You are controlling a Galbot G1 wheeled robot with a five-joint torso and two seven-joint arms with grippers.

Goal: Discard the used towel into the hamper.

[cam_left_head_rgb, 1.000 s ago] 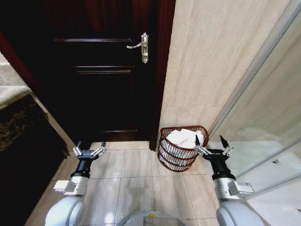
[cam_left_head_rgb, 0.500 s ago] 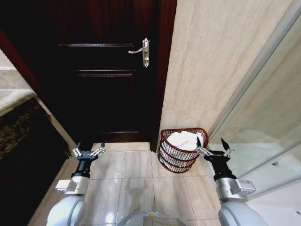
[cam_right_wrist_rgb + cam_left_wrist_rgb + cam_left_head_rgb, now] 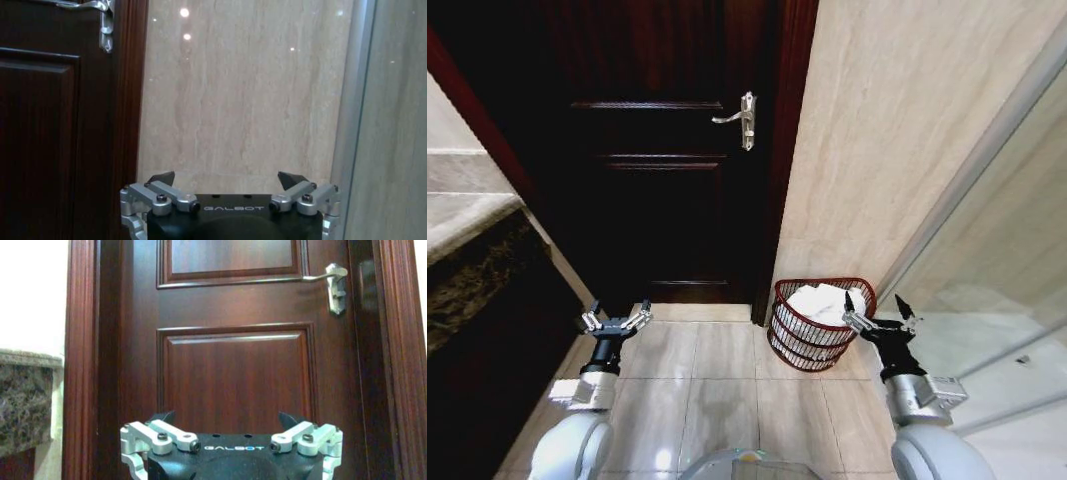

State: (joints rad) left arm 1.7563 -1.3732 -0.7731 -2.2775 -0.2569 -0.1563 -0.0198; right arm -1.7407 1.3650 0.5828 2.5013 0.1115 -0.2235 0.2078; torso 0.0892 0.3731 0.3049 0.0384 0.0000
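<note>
So the job looks pretty much done here. The hamper (image 3: 819, 322) is parked on the floor (image 3: 717, 390), tucked into the corner where the dark door frame meets the beige tiled wall (image 3: 897, 150), and a white towel (image 3: 822, 303) is already seen bunched inside it, poking up just past the rim. Nothing is being carried by either arm. The right gripper (image 3: 877, 312) is held just beside the hamper's right edge with its jaws spread wide and nothing between them. The left gripper (image 3: 614, 320) is held low over the floor in front of the door (image 3: 657, 150), well apart from the hamper, jaws likewise spread apart and empty. Going by that, the drop can be judged finished, and at most a pull-back from the hamper might be left.

Compared with the frames from a moment ago, the whole scene is shifted: the door handle (image 3: 739, 118) and the hamper are found a bit further right and lower, and more of the stone ledge (image 3: 467, 210) on the left is seen. That is read as the camera having moved, not the things. The towel is sitting the same way in the hamper, and both grippers are kept in the same open pose.
</note>
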